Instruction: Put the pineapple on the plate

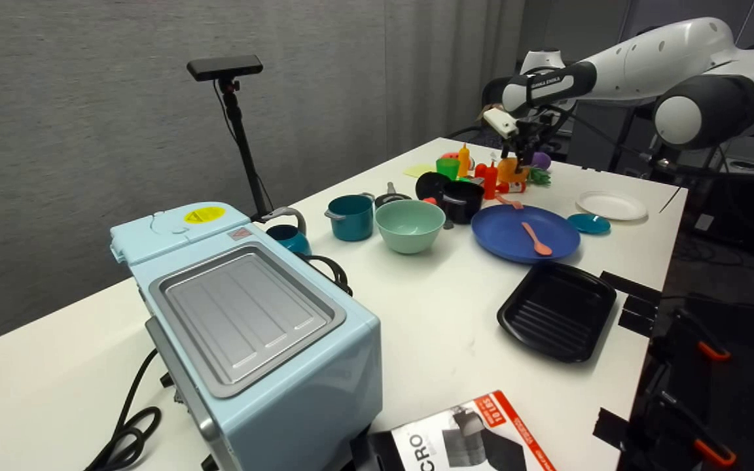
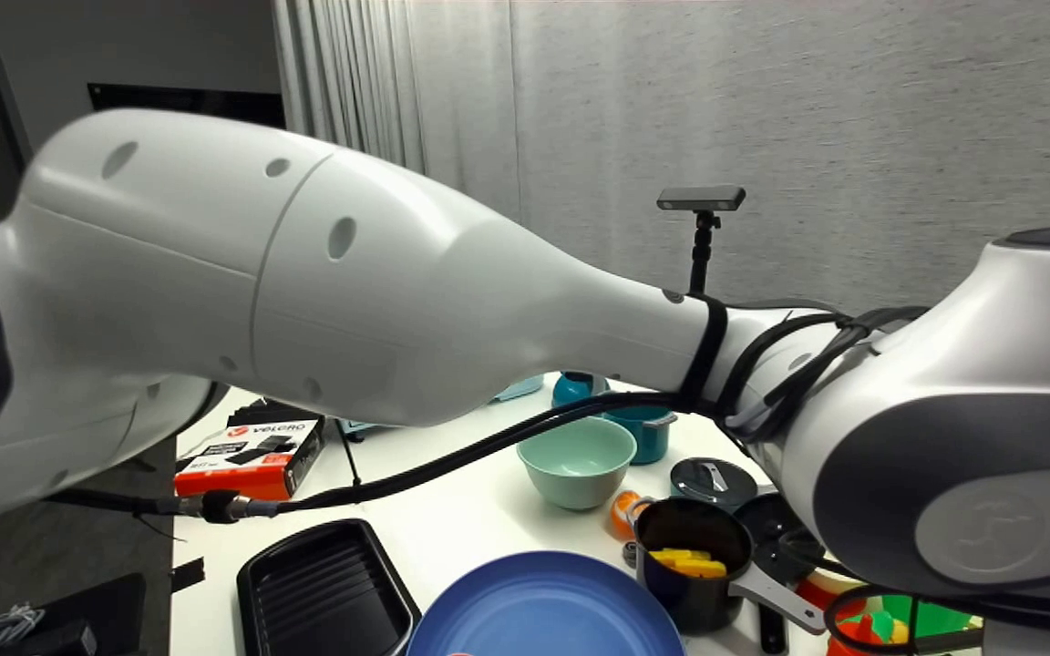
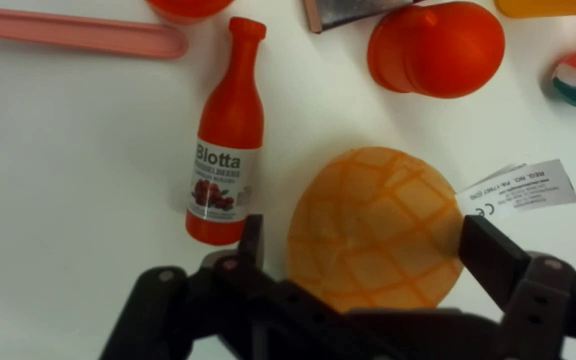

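Pineapple (image 3: 375, 227) on the bench (image 1: 442, 314), fingers (image 3: 493, 260) spread

Wrist view: they're at its 9 and 3 o'clock, not clamped. Can't tell if the 3 o'clock one's touching. Red bottle (image 3: 228, 135) at 10 o'clock. In an exterior view the blue plate (image 1: 502, 237) is at 6 o'clock from the pineapple, spoon (image 1: 536, 239) lying on it.

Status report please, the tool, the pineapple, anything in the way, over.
Tool open, astride the pineapple. Pineapple not yet on the blue plate. Pink spoon lying on that plate; red bottle close beside the tool.
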